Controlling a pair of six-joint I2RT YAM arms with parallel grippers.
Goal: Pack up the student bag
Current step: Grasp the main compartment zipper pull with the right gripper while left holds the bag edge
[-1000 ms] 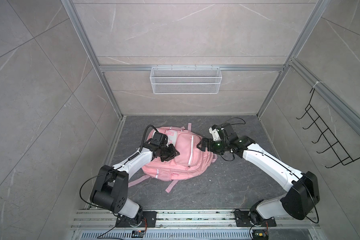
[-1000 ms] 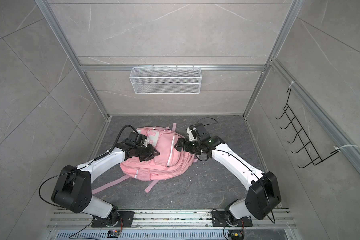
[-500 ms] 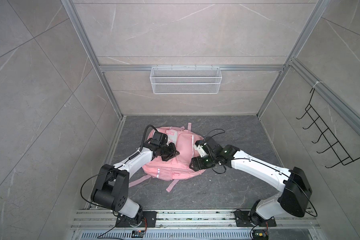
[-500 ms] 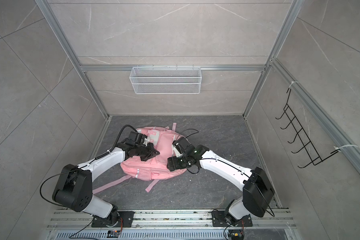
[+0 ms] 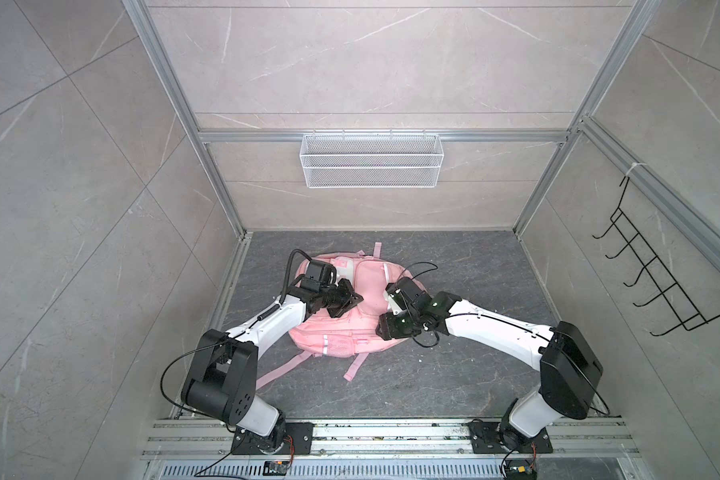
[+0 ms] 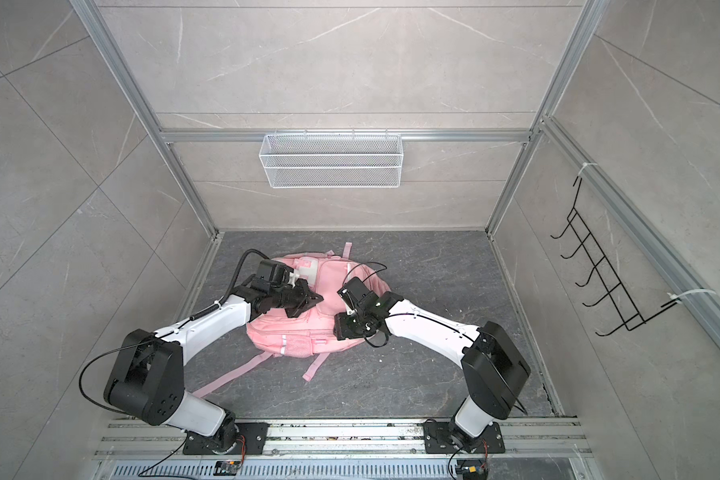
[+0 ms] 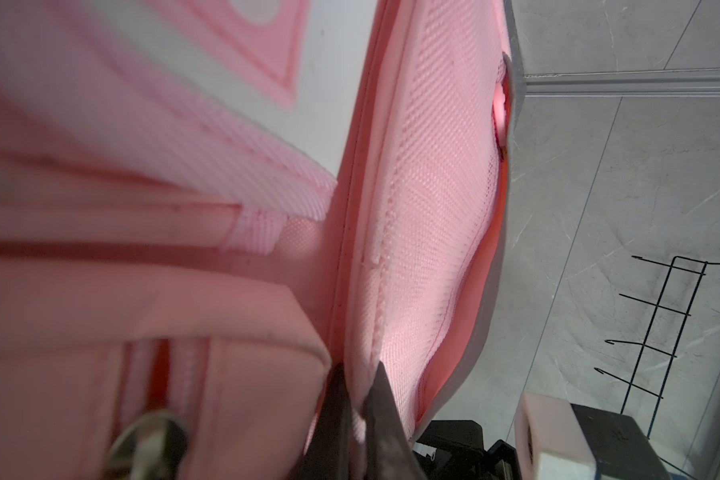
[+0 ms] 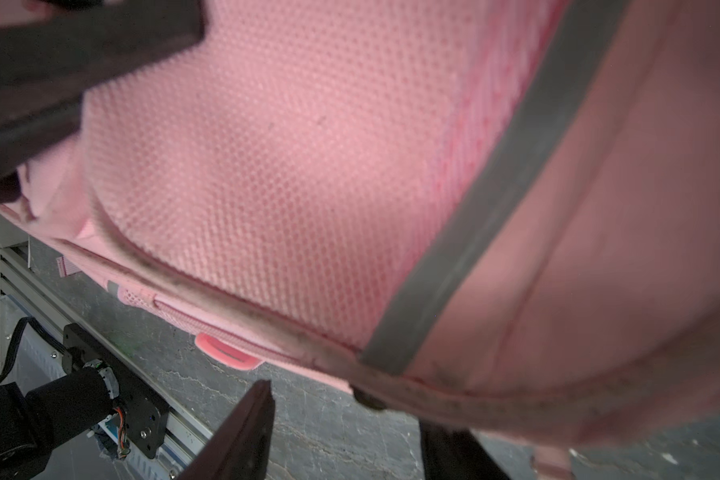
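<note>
The student bag (image 5: pixel 366 291) lay flat on the dark floor (image 5: pixel 454 374) in the middle of the cell, with its pink straps (image 5: pixel 354 365) trailing toward my bases, as both top views showed. My left gripper (image 5: pixel 358 298) sat on the bag's left half. In the left wrist view the left gripper (image 7: pixel 358 370) had its fingers pressed together on a raised ridge of pink fabric beside a seam. That arm rose from the near left of the rail (image 5: pixel 391 432), folded at its black joint, and its white forearm ran up and to the right onto the bag.

My right gripper (image 5: pixel 385 328) was at the bag's near right edge and pointed down toward the floor. In the right wrist view the right gripper (image 8: pixel 346 409) had its fingers apart with floor showing between them, and the bag's grubby bottom seam and a grey strip (image 8: pixel 495 199) hung just past the tips. I could not tell whether they touched the fabric. The right arm stood up from the near right, bent at the elbow, and its forearm reached left and low.

A white wire basket (image 5: pixel 371 166) hung on the back wall, and a black hook rack (image 5: pixel 657 282) hung on the right wall.
</note>
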